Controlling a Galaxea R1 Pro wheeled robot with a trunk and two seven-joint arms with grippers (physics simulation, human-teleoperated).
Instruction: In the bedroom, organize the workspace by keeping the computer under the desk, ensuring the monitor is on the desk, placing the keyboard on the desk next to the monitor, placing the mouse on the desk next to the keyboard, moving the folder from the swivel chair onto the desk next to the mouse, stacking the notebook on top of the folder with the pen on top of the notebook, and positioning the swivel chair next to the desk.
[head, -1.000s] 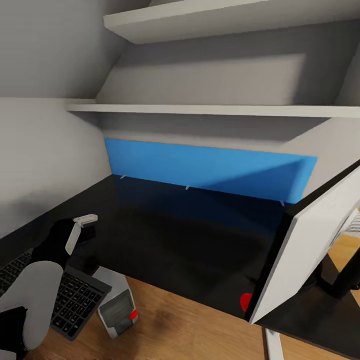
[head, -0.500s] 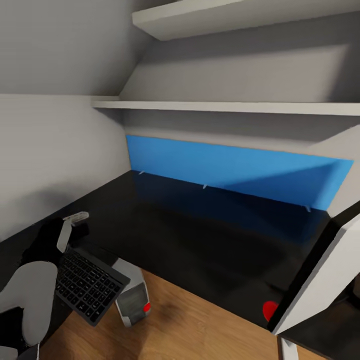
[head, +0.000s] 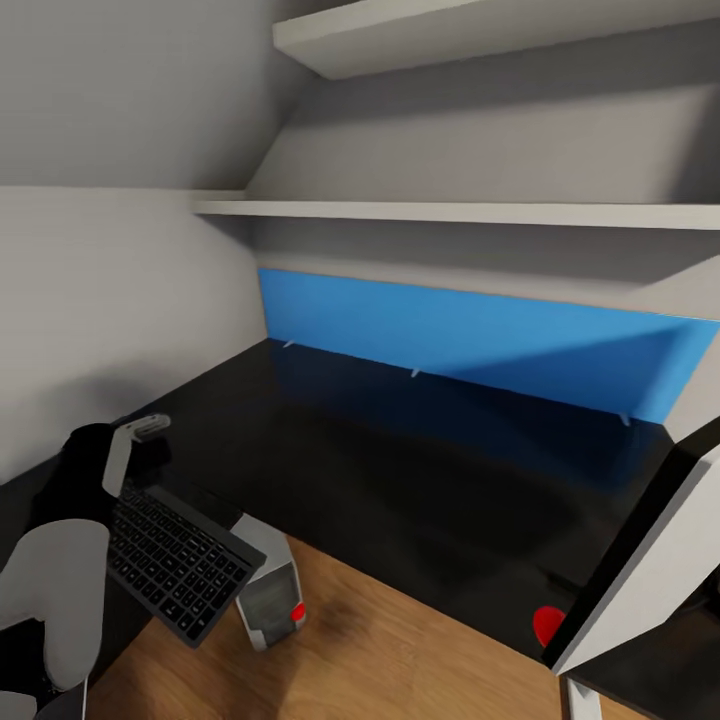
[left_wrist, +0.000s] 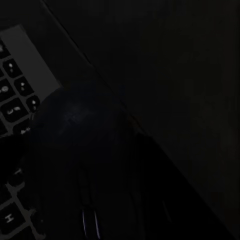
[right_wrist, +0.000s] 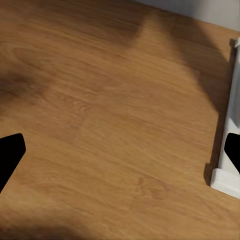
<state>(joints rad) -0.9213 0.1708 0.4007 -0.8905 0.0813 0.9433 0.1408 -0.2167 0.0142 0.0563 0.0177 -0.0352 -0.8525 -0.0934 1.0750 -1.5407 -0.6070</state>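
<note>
Left fingers (head: 140, 428) state unclear, beside keyboard (head: 175, 560) overhanging desk (head: 400, 470); right fingers (right_wrist: 120, 150) spread, empty, over floor (right_wrist: 110, 100)

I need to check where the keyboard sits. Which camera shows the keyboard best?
The head view: the keyboard shows nearly whole, lit, overhanging the desk edge above the wooden floor. The left wrist view catches a few dim keys and a pale corner; the right wrist view looks at floor.

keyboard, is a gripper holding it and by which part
Cannot be told. The left gripper is by the keyboard, but no grip shows. The right gripper is open over the floor, holding nothing.
</note>
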